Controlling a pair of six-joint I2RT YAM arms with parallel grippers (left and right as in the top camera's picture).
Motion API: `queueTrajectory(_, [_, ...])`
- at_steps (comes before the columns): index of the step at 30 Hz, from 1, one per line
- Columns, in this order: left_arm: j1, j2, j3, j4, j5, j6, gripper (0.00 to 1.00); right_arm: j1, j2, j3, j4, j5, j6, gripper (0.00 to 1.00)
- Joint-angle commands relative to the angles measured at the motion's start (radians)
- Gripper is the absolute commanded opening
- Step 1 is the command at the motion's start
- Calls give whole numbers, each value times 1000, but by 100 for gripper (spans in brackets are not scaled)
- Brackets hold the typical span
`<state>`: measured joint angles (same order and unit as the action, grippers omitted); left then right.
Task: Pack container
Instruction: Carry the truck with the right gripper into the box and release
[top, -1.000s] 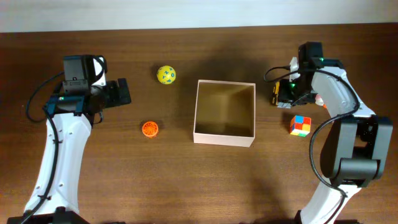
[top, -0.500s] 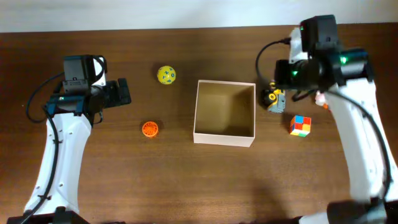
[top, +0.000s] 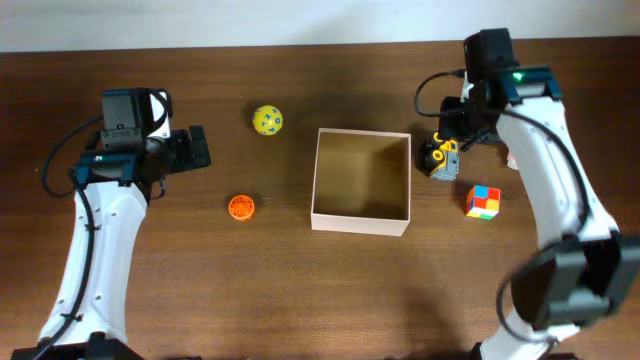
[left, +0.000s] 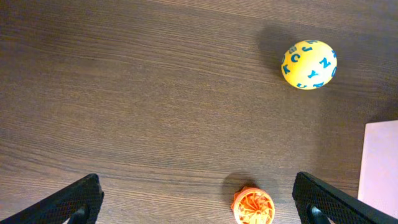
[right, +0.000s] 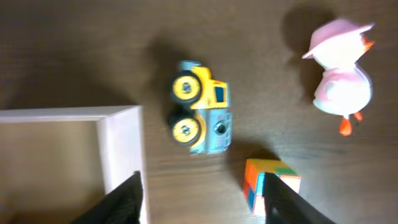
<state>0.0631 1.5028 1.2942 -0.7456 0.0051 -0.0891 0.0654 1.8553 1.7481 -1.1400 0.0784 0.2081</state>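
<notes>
The container (top: 313, 185), a square open box with white walls and a tan inside, stands mid-table; its corner shows in the right wrist view (right: 121, 146). My right gripper (top: 462, 122) is open and empty, raised above a yellow and blue toy truck (top: 440, 157) (right: 202, 115) that lies on its side just right of the container. My left gripper (top: 195, 148) is open and empty, high above the table; an orange wheel toy (left: 254, 206) shows between its fingers (left: 199, 208), well below them. A yellow letter ball (top: 267, 120) lies left of the container.
A multicoloured cube (top: 483, 200) lies right of the truck, and in the right wrist view (right: 264, 183) it is near my right finger. A pink and white duck toy (right: 342, 81) lies further right. The orange wheel (top: 241, 207) sits left of the container.
My right gripper has risen away from the toy truck, which stays on the table beside the container. The left arm has not moved.
</notes>
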Motion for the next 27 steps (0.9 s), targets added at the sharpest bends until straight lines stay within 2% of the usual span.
queueTrajectory(1, [3, 6, 19, 0, 14, 16, 99, -29, 99, -11, 17, -27, -47, 63])
queueTrajectory(4, [3, 6, 19, 0, 14, 16, 99, -31, 153, -11, 42, -75, -96, 75])
queueTrajectory(6, [3, 6, 19, 0, 14, 16, 99, -31, 184, -11, 49, -116, -108, 80])
queueTrajectory(15, [3, 6, 19, 0, 14, 16, 99, -42, 319, -11, 101, -108, -95, 80])
queueTrajectory(19, [3, 6, 19, 0, 14, 16, 99, -49, 365, -11, 106, -109, -95, 76])
queueTrajectory(25, [3, 6, 19, 0, 14, 16, 99, -52, 369, -11, 101, -105, -95, 56])
queueTrajectory(27, [3, 6, 19, 0, 14, 16, 99, -53, 356, -10, 101, -104, -95, 54])
